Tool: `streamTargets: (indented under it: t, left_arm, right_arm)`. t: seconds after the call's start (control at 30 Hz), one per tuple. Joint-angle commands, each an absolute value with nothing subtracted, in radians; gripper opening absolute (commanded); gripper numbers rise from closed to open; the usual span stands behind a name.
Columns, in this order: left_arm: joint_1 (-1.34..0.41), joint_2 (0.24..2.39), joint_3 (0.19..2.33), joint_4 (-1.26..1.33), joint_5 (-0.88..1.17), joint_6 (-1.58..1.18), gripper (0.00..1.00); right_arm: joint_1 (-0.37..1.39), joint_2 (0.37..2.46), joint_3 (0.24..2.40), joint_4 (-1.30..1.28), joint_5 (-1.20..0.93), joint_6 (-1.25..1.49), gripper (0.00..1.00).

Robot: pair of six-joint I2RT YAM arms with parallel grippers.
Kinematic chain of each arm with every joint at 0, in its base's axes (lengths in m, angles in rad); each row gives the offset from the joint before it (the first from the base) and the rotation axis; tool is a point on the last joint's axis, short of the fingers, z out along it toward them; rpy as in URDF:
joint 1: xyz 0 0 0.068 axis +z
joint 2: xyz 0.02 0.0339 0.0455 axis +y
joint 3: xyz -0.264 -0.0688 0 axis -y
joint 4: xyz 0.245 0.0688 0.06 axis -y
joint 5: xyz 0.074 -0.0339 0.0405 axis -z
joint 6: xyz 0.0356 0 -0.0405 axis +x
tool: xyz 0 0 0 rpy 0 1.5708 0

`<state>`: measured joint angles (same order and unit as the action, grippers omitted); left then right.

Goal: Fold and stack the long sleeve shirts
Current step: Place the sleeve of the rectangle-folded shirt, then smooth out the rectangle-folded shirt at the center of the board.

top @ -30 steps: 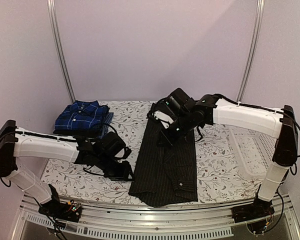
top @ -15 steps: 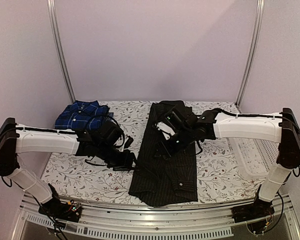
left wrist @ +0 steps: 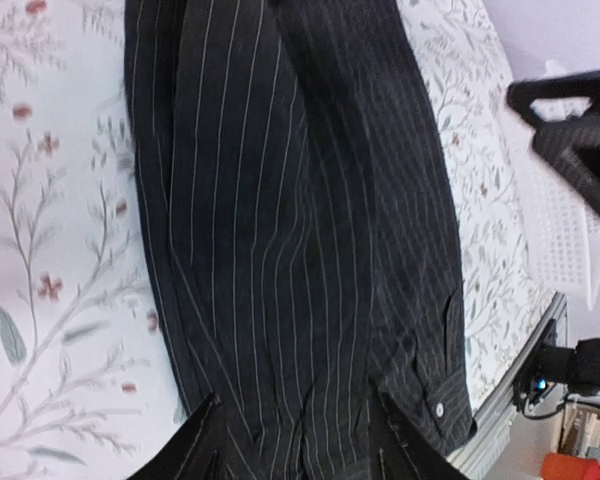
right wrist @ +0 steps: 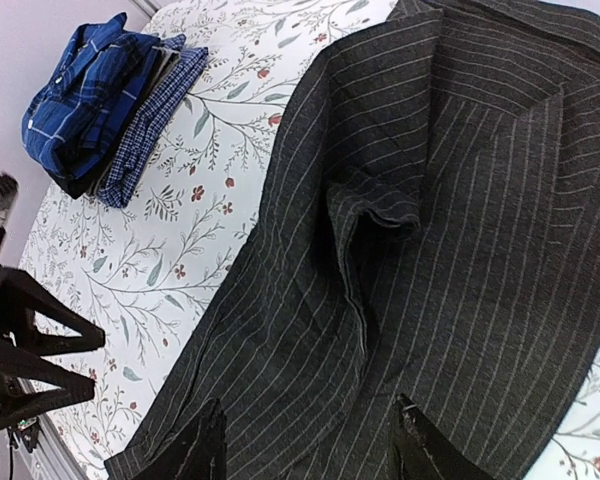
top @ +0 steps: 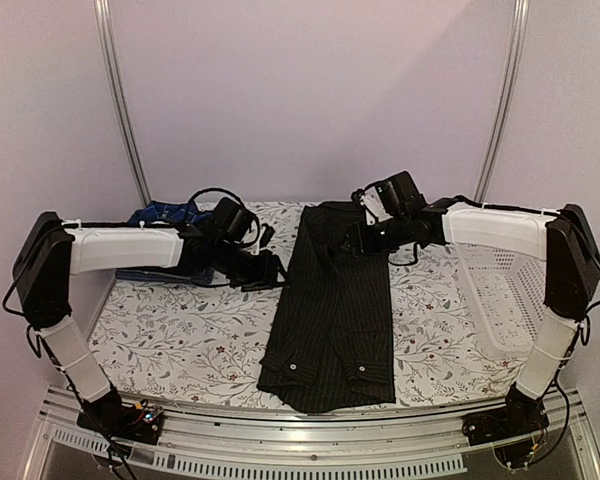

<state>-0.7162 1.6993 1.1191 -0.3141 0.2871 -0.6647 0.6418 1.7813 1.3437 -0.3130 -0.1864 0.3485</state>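
Left claw (left wrist: pixel 300 447): fingers spread, pinching nothing; it hovers at the pinstriped shirt's (top: pixel 330 320) 9 o'clock edge.
Right claw (right wrist: pixel 312 442): spread too, empty, over the shirt's far end toward 12 o'clock.
Pinstriped shirt: mid-table, a long narrow strip with its sides turned in; I judge it half folded.
Folded stack (right wrist: pixel 90 110): blue plaid on top, at the table's 10 o'clock.
Remaining: I must fold the strip end to end, then move it onto the stack.
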Motion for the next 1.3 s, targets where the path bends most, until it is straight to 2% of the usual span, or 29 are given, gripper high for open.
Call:
streamTargets:
  t: [0.0,0.3,0.5,0.67,0.97,1.03,1.2,1.27]
  left_arm:
    - [-0.652,1.828,1.33,-0.34,0.208,-0.541,0.47]
    - [-0.588,2.119,1.689,-0.397,0.199,-0.473,0.39]
    - [-0.563,2.24,1.837,-0.41,0.235,-0.476,0.39]
    - [-0.56,2.299,1.88,-0.381,0.271,-0.492,0.38]
    - [-0.556,2.336,1.903,-0.333,0.321,-0.515,0.18]
    - [-0.556,2.336,1.901,-0.322,0.333,-0.519,0.14]
    - [-0.556,2.336,1.896,-0.304,0.347,-0.522,0.06]
    - [-0.555,2.339,1.898,-0.298,0.355,-0.519,0.02]
  right_arm:
    - [0.644,1.889,1.416,-0.253,-0.21,0.352,0.53]
    - [0.639,2.031,1.541,-0.229,-0.187,0.342,0.45]
    - [0.639,2.074,1.575,-0.236,-0.175,0.351,0.42]
    - [0.638,2.112,1.609,-0.243,-0.18,0.361,0.39]
    - [0.637,2.177,1.667,-0.264,-0.158,0.38,0.32]
    - [0.637,2.192,1.679,-0.267,-0.16,0.383,0.26]
    - [0.628,2.192,1.671,-0.275,-0.134,0.397,0.03]
    - [0.626,2.181,1.658,-0.275,-0.126,0.399,0.0]
